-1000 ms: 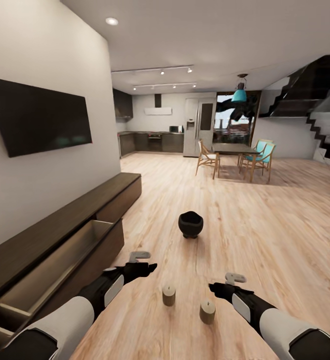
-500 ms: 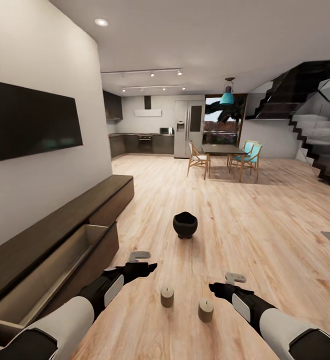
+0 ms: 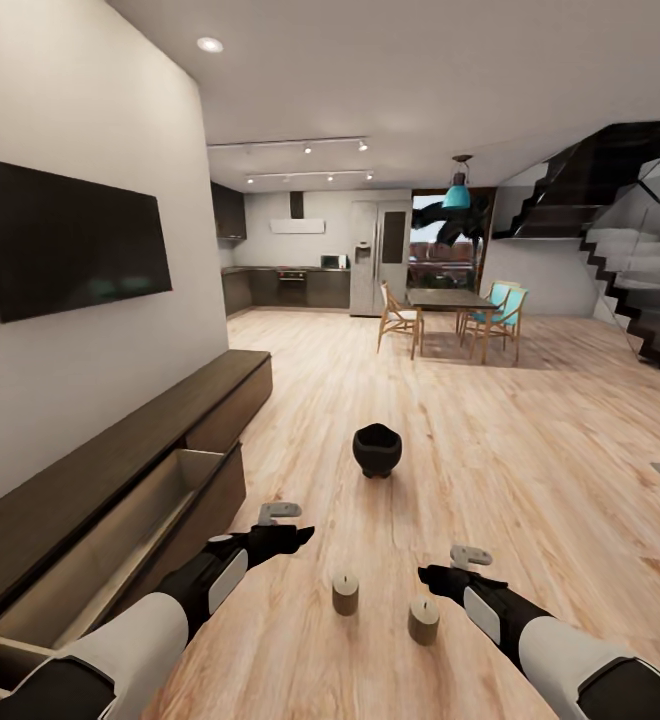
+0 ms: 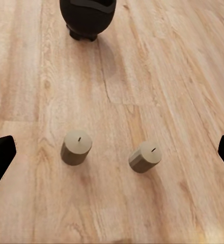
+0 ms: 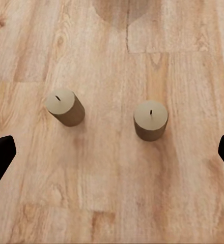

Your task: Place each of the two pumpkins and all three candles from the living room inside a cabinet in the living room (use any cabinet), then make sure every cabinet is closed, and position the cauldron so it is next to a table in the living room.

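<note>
1. Panning slightly between the earlier head picture and this one, the camera has shifted the whole room; both arms hang as before.
2. Along the wall runs the cabinet, two drawers pulled out, their pale insides bare where they can be seen.
3. On open floor ahead stands the cauldron, well apart from the cabinet.
4. Two candles stand upright between the arms; bagging one looks next.
5. Left gripper and right gripper hover with fingers spread wide, holding nothing; either must drop straight down.
</note>
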You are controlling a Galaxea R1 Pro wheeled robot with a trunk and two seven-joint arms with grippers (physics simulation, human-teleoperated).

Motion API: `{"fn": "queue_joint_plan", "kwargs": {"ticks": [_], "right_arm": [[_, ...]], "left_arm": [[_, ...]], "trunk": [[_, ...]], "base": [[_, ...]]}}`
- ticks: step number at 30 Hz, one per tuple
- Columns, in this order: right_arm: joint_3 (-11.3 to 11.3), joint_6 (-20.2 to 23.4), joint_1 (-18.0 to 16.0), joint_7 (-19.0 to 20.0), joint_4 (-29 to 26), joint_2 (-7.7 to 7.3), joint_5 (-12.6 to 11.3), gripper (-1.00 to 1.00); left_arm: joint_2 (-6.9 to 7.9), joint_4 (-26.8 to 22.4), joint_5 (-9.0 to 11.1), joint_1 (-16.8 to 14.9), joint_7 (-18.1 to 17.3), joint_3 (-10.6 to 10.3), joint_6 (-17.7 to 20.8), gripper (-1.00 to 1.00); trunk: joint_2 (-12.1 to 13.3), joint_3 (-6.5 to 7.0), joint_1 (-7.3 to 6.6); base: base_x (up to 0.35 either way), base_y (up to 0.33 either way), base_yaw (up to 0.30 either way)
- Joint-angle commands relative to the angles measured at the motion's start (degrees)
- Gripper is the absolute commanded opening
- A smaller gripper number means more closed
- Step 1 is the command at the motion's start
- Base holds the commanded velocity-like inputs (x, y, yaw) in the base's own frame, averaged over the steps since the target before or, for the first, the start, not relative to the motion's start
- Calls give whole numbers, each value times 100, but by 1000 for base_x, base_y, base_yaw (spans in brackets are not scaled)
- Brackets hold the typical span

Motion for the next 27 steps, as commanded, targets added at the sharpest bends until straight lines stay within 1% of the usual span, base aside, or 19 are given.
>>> {"fn": "queue_joint_plan", "kwargs": {"ticks": [1, 4, 9, 23, 27], "right_arm": [[19, 26, -3, 11, -7, -4, -25, 100], [12, 28, -3, 20, -8, -4, -25, 100], [22, 29, -3, 18, -8, -5, -25, 100], [18, 29, -3, 16, -7, -6, -30, 100], [18, 29, -3, 12, -8, -6, -27, 100]], "left_arm": [[3, -5, 49, -3, -2, -20, 30, 100], [3, -3, 49, -2, -2, -20, 29, 100], [3, -2, 49, -2, -2, -20, 29, 100], [3, -2, 49, -2, -2, -20, 29, 100], [3, -2, 49, -2, -2, -20, 29, 100]], "trunk": [[-3, -6, -1], [-3, -6, -1], [-3, 1, -1], [-3, 64, -1], [-3, 72, -1]], "base": [[0, 179, 0], [0, 175, 0], [0, 48, -69], [0, 4, -230], [0, 0, -97]]}}
